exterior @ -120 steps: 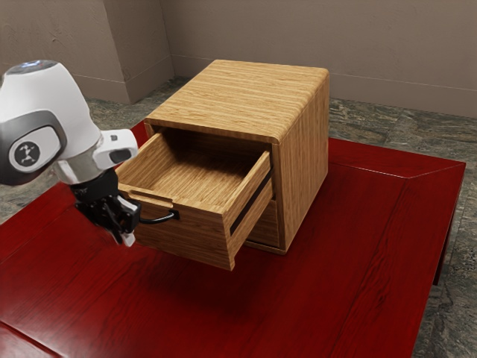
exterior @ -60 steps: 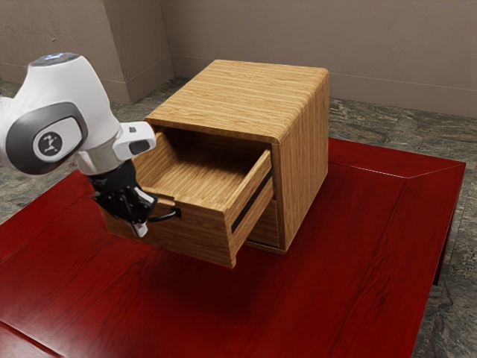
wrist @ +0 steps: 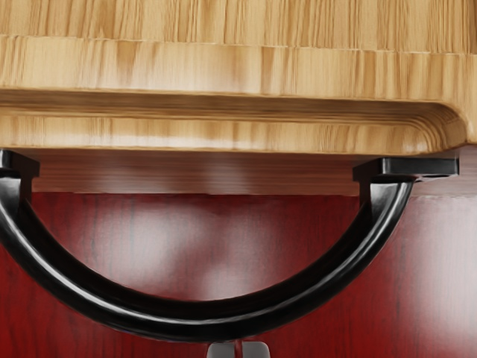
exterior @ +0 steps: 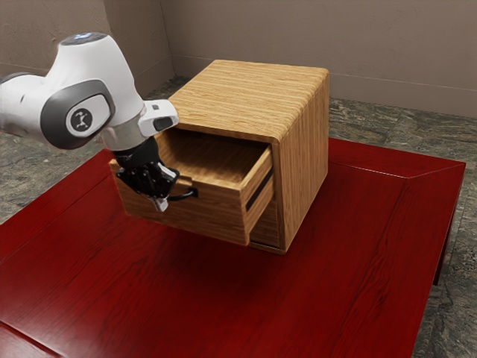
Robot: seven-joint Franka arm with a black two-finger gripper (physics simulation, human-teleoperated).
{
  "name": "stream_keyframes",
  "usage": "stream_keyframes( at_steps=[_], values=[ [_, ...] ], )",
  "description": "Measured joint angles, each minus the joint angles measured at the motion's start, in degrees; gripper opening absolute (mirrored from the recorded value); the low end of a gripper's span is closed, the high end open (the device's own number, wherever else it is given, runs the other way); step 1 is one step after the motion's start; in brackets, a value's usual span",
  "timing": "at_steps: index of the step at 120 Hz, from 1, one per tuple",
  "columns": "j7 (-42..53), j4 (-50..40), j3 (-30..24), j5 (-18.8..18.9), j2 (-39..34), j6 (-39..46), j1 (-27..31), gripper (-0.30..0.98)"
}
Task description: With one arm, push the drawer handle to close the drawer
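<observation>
Exterior view: the brown grained-wood boxy drawer (exterior: 223, 212) faces seven o'clock, long front (exterior: 185, 214) roughly nine-to-three, glossy black arched handle (exterior: 183, 197) beside the black two-finger gripper (exterior: 162, 204), seemingly closed.

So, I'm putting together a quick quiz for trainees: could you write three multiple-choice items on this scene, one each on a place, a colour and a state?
1. Where is the gripper?
a) On the floor
b) At the black handle
c) Against the wall

2. What colour is the table?
a) Red
b) White
c) Green

3. How is the upper drawer?
a) Fully closed
b) Upside down
c) Partly open

Key:
1 b: the fingertips are beside the handle's curve.
2 a: the tabletop around the cabinet is red.
3 c: the drawer's front juts from the cabinet, its inside visible.
</observation>
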Motion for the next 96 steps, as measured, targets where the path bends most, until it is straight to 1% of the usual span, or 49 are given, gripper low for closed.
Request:
stream_keyframes(
  at_steps=[50,96],
  values=[
    [-0.31,6.79,0.08,2.08,9.21,1.66,0.21,-0.10],
    [-0.40,12.55,0.27,3.63,14.26,2.20,0.39,-0.10]
  ],
)
